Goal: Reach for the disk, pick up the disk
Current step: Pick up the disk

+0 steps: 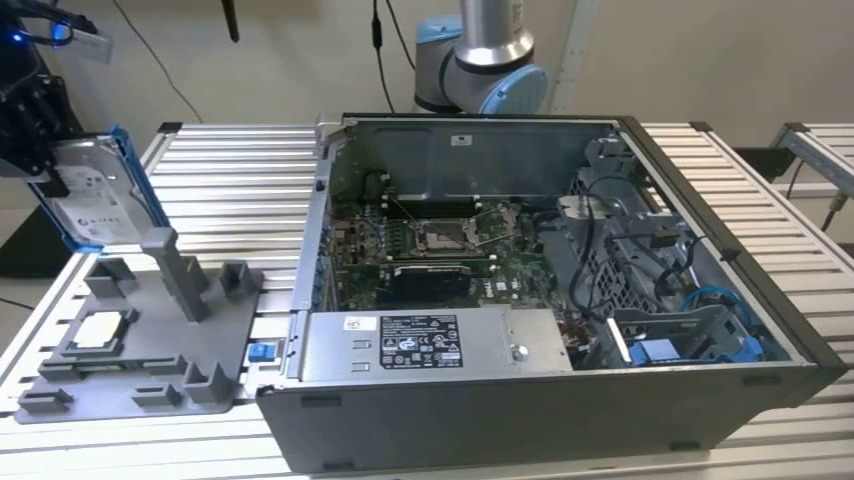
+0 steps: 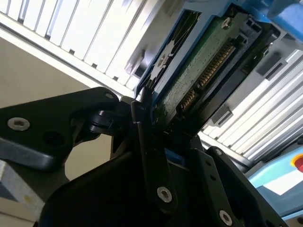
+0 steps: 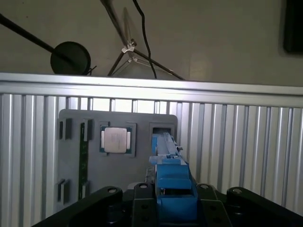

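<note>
Slatted metal table (image 1: 227,170): grey fixture tray (image 1: 200,350) at the exterior view's left end, open PC case (image 1: 534,430) beside it. Gripper (image 2: 154,118) is clamped on the disk (image 1: 94,195), held upright over the tray's far corner, probably for a straight pull from its slot. Tall post (image 1: 171,265) and chip (image 1: 96,328) sit near below; can't tell if it's clear of the slot.
</note>
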Robot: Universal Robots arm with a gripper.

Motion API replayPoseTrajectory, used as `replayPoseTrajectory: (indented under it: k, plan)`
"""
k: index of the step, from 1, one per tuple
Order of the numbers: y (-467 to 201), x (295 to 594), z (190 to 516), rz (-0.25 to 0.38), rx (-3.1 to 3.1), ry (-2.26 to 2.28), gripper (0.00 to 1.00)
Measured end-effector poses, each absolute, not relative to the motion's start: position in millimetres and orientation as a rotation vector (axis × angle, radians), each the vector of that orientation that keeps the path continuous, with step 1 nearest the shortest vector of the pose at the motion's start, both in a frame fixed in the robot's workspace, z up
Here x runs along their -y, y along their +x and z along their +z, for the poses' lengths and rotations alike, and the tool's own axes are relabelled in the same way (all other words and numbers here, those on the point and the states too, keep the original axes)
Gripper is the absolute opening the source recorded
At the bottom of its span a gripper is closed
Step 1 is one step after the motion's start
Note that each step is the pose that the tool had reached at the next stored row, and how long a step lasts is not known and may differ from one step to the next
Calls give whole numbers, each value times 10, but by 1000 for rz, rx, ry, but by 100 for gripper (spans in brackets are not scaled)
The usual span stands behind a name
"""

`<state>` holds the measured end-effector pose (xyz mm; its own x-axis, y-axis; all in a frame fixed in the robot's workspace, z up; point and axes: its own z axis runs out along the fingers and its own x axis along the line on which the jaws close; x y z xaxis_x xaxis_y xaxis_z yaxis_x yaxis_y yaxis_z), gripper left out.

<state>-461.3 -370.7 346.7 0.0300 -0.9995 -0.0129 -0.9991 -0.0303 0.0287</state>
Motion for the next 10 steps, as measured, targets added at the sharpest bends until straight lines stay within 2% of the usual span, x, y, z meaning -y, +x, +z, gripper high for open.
replayPoseTrajectory:
  k: [10]
  plan:
    - [-4613,3707,3598,-46,2173,2252,0]
